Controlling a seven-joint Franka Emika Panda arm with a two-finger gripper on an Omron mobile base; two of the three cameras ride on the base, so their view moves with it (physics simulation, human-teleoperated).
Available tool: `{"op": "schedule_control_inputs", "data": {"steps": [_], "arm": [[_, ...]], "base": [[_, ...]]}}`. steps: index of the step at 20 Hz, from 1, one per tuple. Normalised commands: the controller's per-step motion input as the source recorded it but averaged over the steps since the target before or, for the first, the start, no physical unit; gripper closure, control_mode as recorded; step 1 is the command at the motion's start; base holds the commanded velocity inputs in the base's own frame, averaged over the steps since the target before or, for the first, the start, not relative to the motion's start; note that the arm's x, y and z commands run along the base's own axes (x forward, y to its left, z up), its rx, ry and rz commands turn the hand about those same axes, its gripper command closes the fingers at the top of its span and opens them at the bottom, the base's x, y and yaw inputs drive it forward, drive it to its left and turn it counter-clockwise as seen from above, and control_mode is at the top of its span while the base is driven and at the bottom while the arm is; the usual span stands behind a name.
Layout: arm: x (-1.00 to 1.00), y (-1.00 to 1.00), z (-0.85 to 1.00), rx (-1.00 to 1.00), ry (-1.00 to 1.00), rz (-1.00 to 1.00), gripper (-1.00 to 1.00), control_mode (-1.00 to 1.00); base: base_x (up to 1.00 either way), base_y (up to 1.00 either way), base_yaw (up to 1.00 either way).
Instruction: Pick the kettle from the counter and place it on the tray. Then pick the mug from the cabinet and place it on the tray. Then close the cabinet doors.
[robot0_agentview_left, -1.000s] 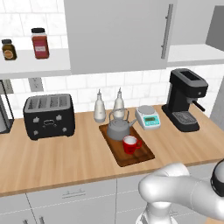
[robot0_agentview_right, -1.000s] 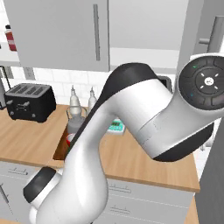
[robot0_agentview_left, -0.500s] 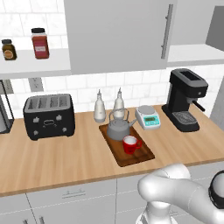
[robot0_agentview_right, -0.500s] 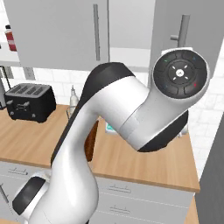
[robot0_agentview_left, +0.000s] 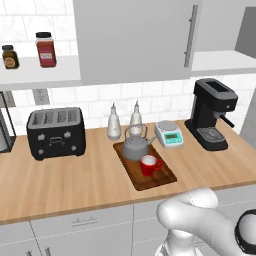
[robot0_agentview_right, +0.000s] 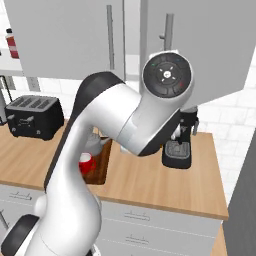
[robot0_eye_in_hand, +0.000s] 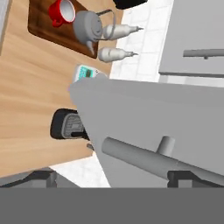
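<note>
Grey cabinet door (robot0_eye_in_hand: 144, 113) handle (robot0_eye_in_hand: 144, 157) | beyond tool (robot0_eye_in_hand: 109, 178) fingertips | jaws apart

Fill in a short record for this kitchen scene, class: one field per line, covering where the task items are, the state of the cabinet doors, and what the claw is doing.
kettle: kettle stands on the tray
mug: red mug on the same tray, in front of the kettle
left door: left cabinet door looks shut
right door: right cabinet door stands open, swung out from the cabinet
claw: claw is near the open door's bar handle; fingers are apart, not around the bar
step left: closing the right door
</note>
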Motion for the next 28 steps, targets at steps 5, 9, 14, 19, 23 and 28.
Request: {"op": "schedule_control_inputs", "data": {"steps": [5,9,14,19,23,28], "arm": [[0.99,0.45,-0.29,0.08,0.0,0.2,-1.0,-1.0],[1.0,0.3,-0.27,0.09,0.05,0.21,-1.0,-1.0],[1.0,0.23,-0.27,0.02,0.0,0.13,-1.0,-1.0],[1.0,0.36,-0.24,-0.01,0.1,0.0,-1.0,-1.0],[0.99,0.3,-0.26,-0.11,0.19,-0.02,-1.0,-1.0],[0.93,0.18,-0.32,-0.2,0.15,-0.07,-1.0,-1.0]], "base": [[0.0,0.0,0.0],[0.0,0.0,0.0],[0.0,0.0,0.0],[0.0,0.0,0.0],[0.0,0.0,0.0],[0.0,0.0,0.0]]}}
